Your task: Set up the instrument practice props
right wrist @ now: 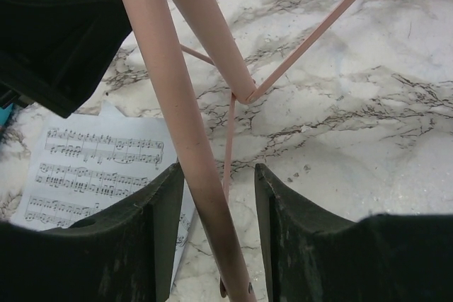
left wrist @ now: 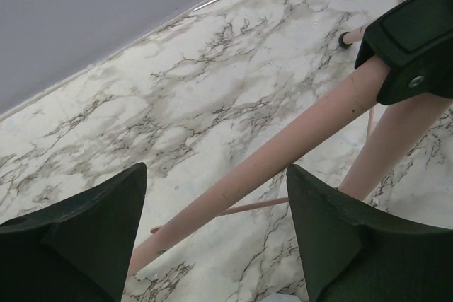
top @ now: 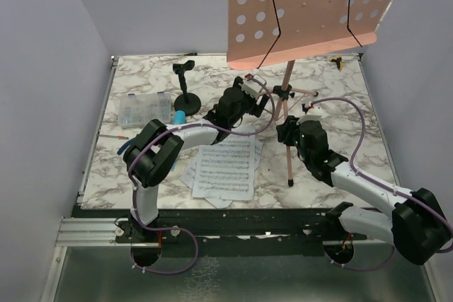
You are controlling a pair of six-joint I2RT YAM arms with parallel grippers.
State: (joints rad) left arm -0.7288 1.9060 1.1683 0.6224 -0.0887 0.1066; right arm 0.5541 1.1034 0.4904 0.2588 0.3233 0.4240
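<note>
The pink music stand (top: 287,83) stands upright at the table's middle back. Its hole-punched panel (top: 311,5) is high up, and no pages are on it. My left gripper (top: 263,100) is open at the tripod hub. In the left wrist view one pink leg (left wrist: 283,146) runs between its fingers (left wrist: 340,238) without touching them. My right gripper (top: 290,132) is open around the front leg (right wrist: 191,160), which rests against its left finger (right wrist: 141,245). White sheet-music pages (top: 226,167) lie flat in front. The blue microphone (top: 181,115) lies by the black mic stand (top: 187,97).
A clear compartment box (top: 145,109) sits at the left. A small yellow and black object (top: 337,62) lies at the back right corner. A thin red stick (top: 107,135) lies at the left edge. Grey walls close in the back and both sides.
</note>
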